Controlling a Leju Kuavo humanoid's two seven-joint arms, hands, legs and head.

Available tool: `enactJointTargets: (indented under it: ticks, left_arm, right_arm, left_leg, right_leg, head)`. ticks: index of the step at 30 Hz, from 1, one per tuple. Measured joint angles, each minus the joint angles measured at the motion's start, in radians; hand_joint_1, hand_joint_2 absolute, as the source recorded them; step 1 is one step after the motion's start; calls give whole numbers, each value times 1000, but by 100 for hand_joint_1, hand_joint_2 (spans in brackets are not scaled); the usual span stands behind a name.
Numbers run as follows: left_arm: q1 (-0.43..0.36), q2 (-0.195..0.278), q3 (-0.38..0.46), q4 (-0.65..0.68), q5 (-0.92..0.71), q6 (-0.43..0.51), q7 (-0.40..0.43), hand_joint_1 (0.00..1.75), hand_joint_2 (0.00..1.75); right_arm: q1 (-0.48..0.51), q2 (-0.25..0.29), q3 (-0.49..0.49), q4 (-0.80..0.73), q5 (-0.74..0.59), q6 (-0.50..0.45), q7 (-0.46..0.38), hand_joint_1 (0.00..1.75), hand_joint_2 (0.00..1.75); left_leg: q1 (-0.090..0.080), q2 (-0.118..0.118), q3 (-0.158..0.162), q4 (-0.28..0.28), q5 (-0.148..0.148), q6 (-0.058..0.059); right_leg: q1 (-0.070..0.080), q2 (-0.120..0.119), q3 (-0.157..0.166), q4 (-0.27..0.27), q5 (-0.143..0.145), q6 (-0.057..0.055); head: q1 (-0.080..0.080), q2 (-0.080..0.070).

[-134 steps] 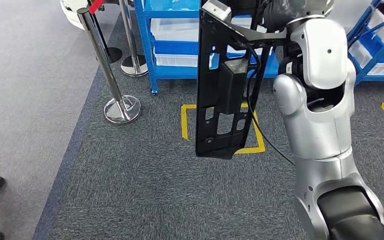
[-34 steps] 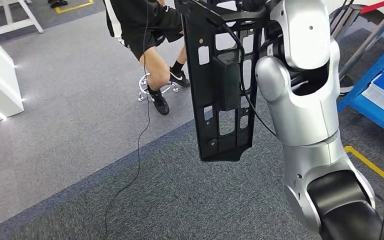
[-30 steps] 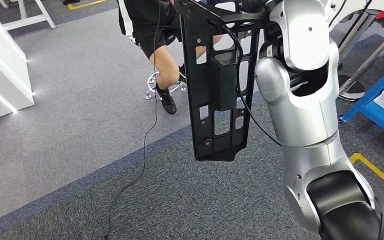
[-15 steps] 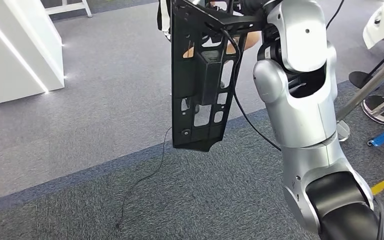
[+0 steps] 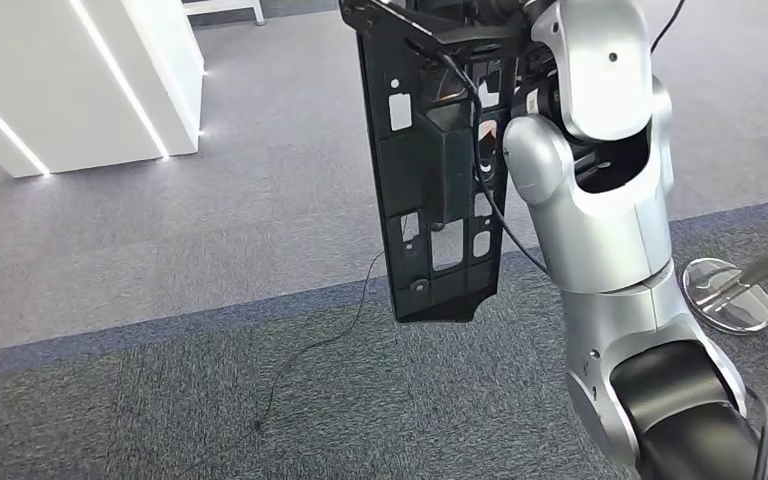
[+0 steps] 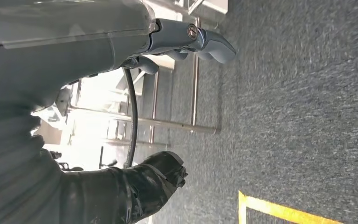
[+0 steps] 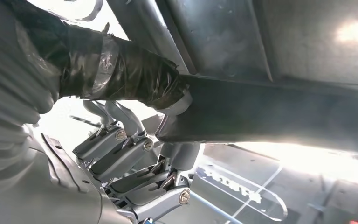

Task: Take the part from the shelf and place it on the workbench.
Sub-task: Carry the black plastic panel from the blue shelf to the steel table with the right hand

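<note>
The part (image 5: 430, 180) is a long black plastic panel with cut-outs and a boxy block in its middle. It hangs upright in front of me, over the carpet, with a black cable running across it. My right hand (image 7: 135, 140) holds its top edge: the tape-wrapped thumb (image 7: 121, 70) presses on one side of the part (image 7: 270, 112) and the fingers close under it. In the head view the silver right arm (image 5: 600, 180) rises beside the panel to the picture's top. My left hand (image 6: 135, 44) hangs over the floor with fingers stretched out and nothing in it.
A white cabinet with light strips (image 5: 80, 80) stands at the far left. A stanchion base (image 5: 725, 295) sits on the floor to the right. A thin black cable (image 5: 310, 350) trails over the carpet seam. A yellow floor line (image 6: 279, 212) and metal poles (image 6: 195, 79) lie near my left hand.
The whole scene has swung as I turn: the blue shelf, then a seated person, have passed out of sight and the white cabinet has come in. The part stays in my right hand.
</note>
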Motion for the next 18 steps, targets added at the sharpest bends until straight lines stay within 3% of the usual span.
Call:
enactJointTargets:
  ticks: [2, 5, 7, 9, 11, 12, 14, 16, 18]
  left_arm:
    - [-3, 2, 1, 5, -1, 3, -4, 0, 175]
    - [-3, 4, 4, 12, -1, 3, -6, 0, 175]
    - [-3, 6, 6, 17, -1, 4, -6, 0, 175]
    - [-6, 7, 6, 21, -1, 5, -7, 0, 175]
    - [-8, 8, 6, 25, -1, 6, -7, 0, 175]
    - [-8, 9, 6, 27, -1, 6, -7, 0, 175]
    - [-7, 9, 6, 30, -1, 6, -7, 0, 175]
    - [-8, 10, 6, 32, -1, 7, -8, 0, 175]
    - [-8, 11, 6, 32, -1, 7, -8, 0, 175]
  right_arm:
    - [-4, 0, 0, 0, 0, 0, 1, 175, 175]
    - [-5, 0, 1, 0, 0, 0, 1, 175, 175]
    - [-5, 0, 1, 0, 0, -1, 1, 175, 175]
    - [-4, -1, 1, 1, 0, -1, 1, 175, 175]
    - [1, -3, 1, 3, 0, 0, 1, 175, 175]
    - [4, -3, 1, 5, 0, 0, 1, 175, 175]
    - [6, -4, 1, 6, 0, 0, 1, 175, 175]
    - [5, -4, 1, 6, 0, -1, 1, 175, 175]
    - [4, -5, 1, 6, 0, -1, 1, 175, 175]
  left_leg:
    - [-7, 22, 44, -83, 18, 11]
    - [-8, -2, 44, -93, 18, 29]
    - [-3, -19, 46, -99, 23, 40]
    - [-2, -36, 44, -101, 26, 47]
    - [-2, -56, 41, -99, 27, 49]
    - [-2, -68, 41, -97, 27, 49]
    - [-2, -92, 41, -93, 26, 47]
    - [-2, -114, 38, -89, 26, 41]
    - [1, -135, 28, -88, 30, 29]
  right_leg:
    - [5, -17, -1, 7, -7, 9]
    - [7, -34, 2, 10, -15, 21]
    - [1, 4, -16, 55, -48, 31]
    - [-3, 58, -72, 176, -112, 37]
    - [-5, 74, -130, 289, -150, 38]
    - [-6, 76, -138, 297, -139, 38]
    - [-10, 85, -102, 208, -72, 34]
    - [-15, 130, -47, 81, -15, 30]
    - [-13, 159, -28, 30, -4, 28]
  head:
    - [2, 0]
    - [4, 0]
    - [4, 0]
    - [4, 0]
    - [4, 0]
    - [4, 0]
    - [4, 0]
    - [3, 0]
    - [3, 0]
